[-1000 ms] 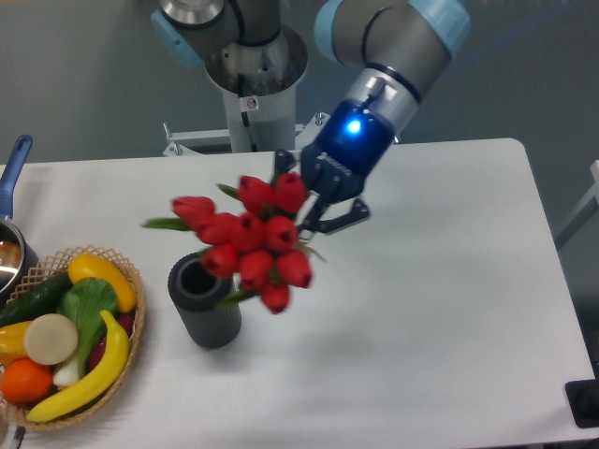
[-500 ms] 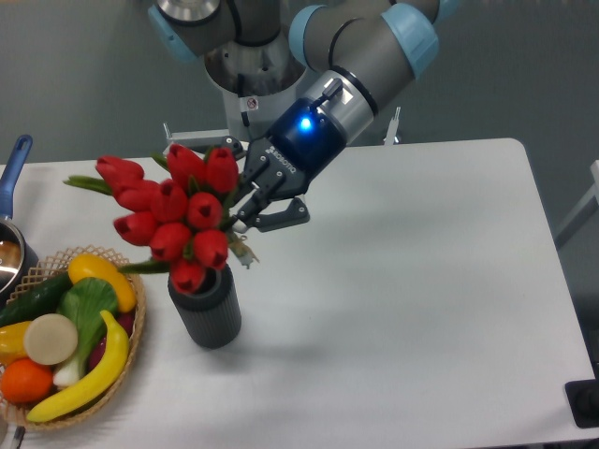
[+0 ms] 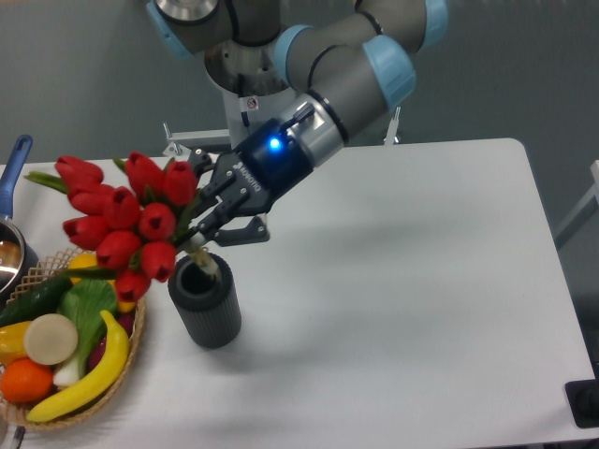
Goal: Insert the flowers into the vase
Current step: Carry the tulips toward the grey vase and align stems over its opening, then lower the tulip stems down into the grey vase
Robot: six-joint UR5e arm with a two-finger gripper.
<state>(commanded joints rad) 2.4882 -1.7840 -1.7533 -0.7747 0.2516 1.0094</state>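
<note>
Nearest on the left, the wicker basket [image 3: 131,281] of fruit and vegetables sits at the table's [image 3: 421,281] near-left edge, a banana [image 3: 94,374] along its right side. Not part of the job.

Just right of it stands the vase [image 3: 206,304], upright, dark grey, ribbed, mouth facing up. The lower end of the stems [image 3: 204,265] is at the mouth, tip apparently just inside the rim, though the view is too coarse to be sure how deep it goes.

From there the flowers [image 3: 122,215] run up and to the left. The long axis of the bunch is tilted, heads over the basket side and well left of the vase mouth, stem end low and right. So the bunch is not in line with the vase: heads lean left, mouth points straight up. Some low buds hang over the basket rim.

Farther back, the gripper [image 3: 208,217] comes in from the right and far side, clamped on the stems just below the heads, above and slightly far of the vase mouth. The arm [image 3: 328,94] slopes up to the far right toward its base [image 3: 248,70].

Judgement: insertion has begun but isn't finished. The next move hinges on swinging the heads right so the stems stand upright over the mouth, then lowering. Risk: pushing down while tilted could tip the vase.
</note>
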